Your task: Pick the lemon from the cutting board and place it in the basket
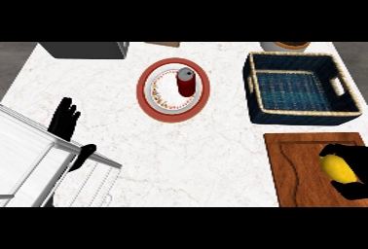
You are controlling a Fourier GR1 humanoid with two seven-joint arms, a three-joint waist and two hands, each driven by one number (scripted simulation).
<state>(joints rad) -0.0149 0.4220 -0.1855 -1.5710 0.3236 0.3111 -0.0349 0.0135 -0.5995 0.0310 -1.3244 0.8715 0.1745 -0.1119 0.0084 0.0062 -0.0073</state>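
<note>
A yellow lemon (339,168) lies on the brown wooden cutting board (302,170) at the lower right. My right hand (354,156) is curled round the lemon, black fingers showing above and below it at the view's right edge. The dark blue woven basket (264,113) with a pale rim stands just beyond the board, and nothing lies in it. My left hand (64,121) rests open at the left, fingers up, far from the lemon.
A red-rimmed plate (156,102) with a dark red can standing on it sits at the centre back. A grey box (82,49) stands at the back left. A brown bowl (291,45) shows behind the basket.
</note>
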